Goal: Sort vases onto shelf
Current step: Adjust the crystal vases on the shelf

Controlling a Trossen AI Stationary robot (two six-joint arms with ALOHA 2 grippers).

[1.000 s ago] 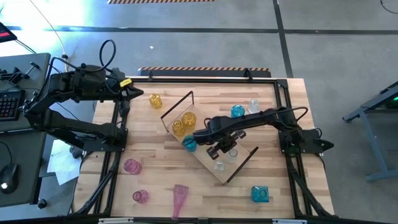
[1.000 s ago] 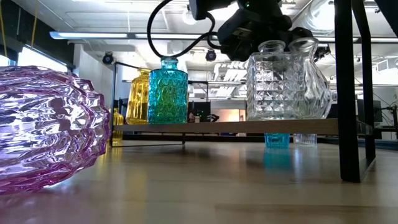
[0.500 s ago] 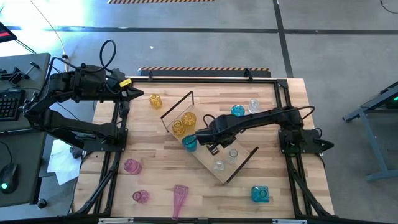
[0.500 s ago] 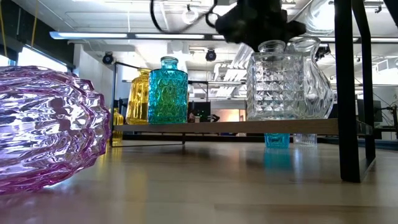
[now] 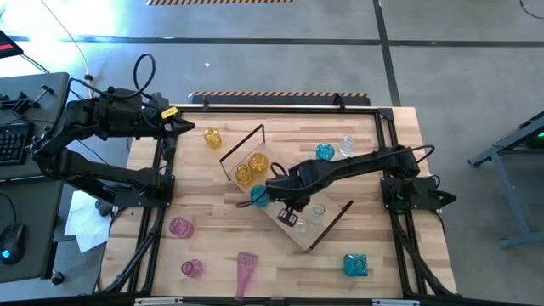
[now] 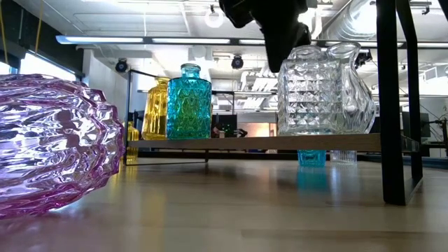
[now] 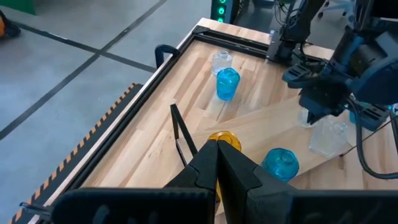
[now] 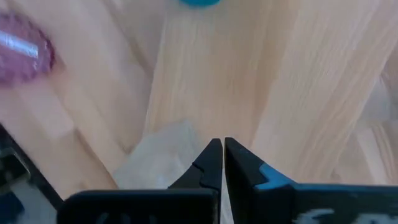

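Hovering over the long light-wood shelf board (image 5: 289,204), right tool (image 5: 287,206) fingers pressed together, nothing held.
Shelf carries amber-yellow glass vases (image 5: 251,167), a teal-blue faceted vase (image 5: 258,196) and two clear cut-glass vases (image 6: 323,91); right tool sits just above the clear pair, between them and the teal one. Pink ribbed vase (image 5: 179,227) lies on the slatted bench (image 5: 212,229), well apart, with other vases also loose there. Left tool (image 5: 183,127) waits closed and empty at the bench's far left corner. Advice: lift straight up clear of the glass before swinging away; spread fingers only near the next vase.

shelf (image 5: 289,200) angled, five-ish vases (image 5: 252,166) upright — others scattered
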